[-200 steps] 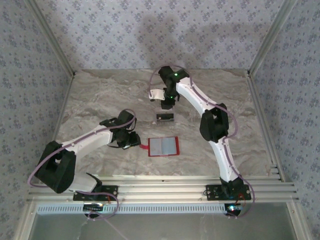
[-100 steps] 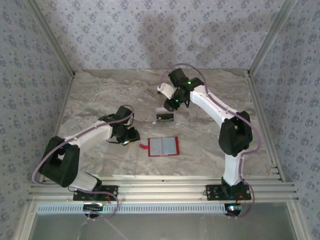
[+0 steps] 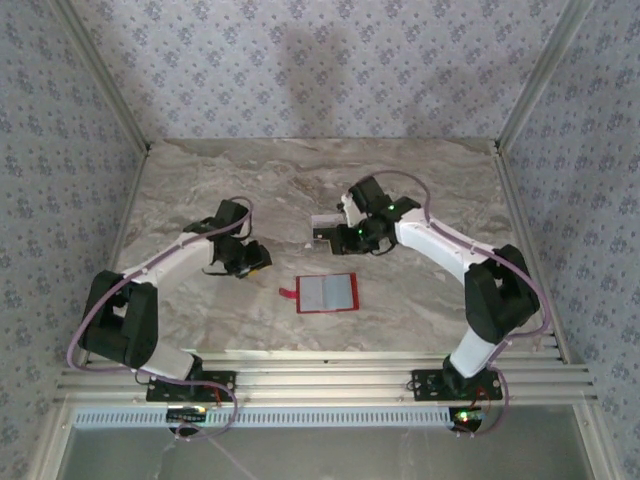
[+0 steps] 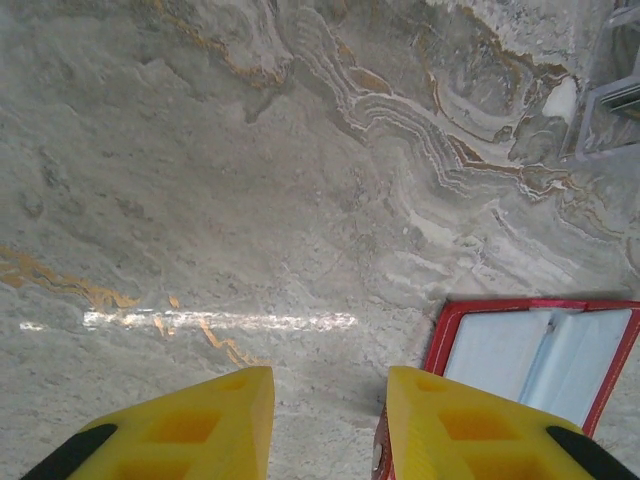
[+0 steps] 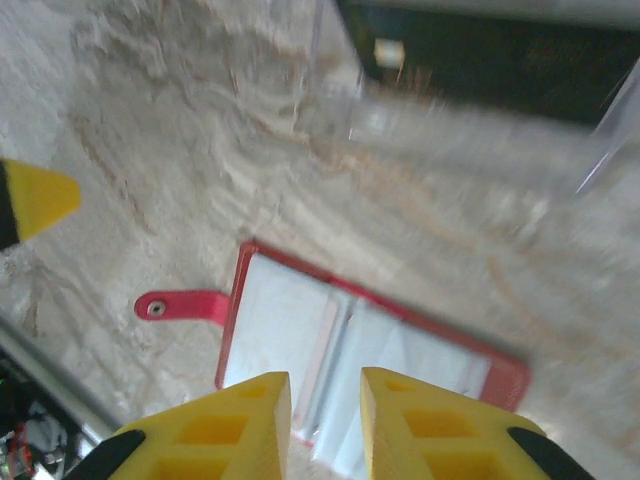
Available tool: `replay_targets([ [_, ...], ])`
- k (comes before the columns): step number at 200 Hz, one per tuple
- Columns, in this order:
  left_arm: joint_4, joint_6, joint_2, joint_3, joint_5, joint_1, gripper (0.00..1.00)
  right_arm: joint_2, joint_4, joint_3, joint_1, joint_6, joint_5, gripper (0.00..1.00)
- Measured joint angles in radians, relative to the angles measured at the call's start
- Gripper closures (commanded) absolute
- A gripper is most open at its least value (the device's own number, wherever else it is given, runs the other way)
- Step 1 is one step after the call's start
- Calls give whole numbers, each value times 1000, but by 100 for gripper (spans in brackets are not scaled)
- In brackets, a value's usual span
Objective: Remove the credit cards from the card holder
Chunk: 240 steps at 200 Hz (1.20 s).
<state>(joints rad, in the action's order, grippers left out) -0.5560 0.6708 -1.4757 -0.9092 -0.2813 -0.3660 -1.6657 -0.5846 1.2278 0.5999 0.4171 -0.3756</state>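
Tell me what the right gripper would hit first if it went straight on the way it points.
Most likely the open card holder: in the right wrist view it lies straight ahead of the right gripper, pockets up on the table. That view is blurred, so depth is unclear.

In the left wrist view, the lower part of the card holder (image 4: pixel 530 350) is hidden behind a yellow finger (image 4: pixel 470 425) of the left gripper (image 4: pixel 330 385). The right wrist view is smeary, so the dark thing (image 5: pixel 480 55) at its top cannot be made out. From above, the credit cards (image 3: pixel 325 238) are too small to count.
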Motion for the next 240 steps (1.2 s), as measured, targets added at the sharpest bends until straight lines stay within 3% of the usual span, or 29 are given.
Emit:
replay_targets([
  [53, 0, -18, 0, -5, -15, 9, 64, -14, 71, -72, 136, 158, -8, 68],
  [96, 0, -24, 0, -5, -19, 18, 64, -120, 119, -55, 203, 226, -8, 66],
  [240, 8, -24, 11, 14, -26, 19, 64, -288, 150, 52, 266, 257, -23, 64],
])
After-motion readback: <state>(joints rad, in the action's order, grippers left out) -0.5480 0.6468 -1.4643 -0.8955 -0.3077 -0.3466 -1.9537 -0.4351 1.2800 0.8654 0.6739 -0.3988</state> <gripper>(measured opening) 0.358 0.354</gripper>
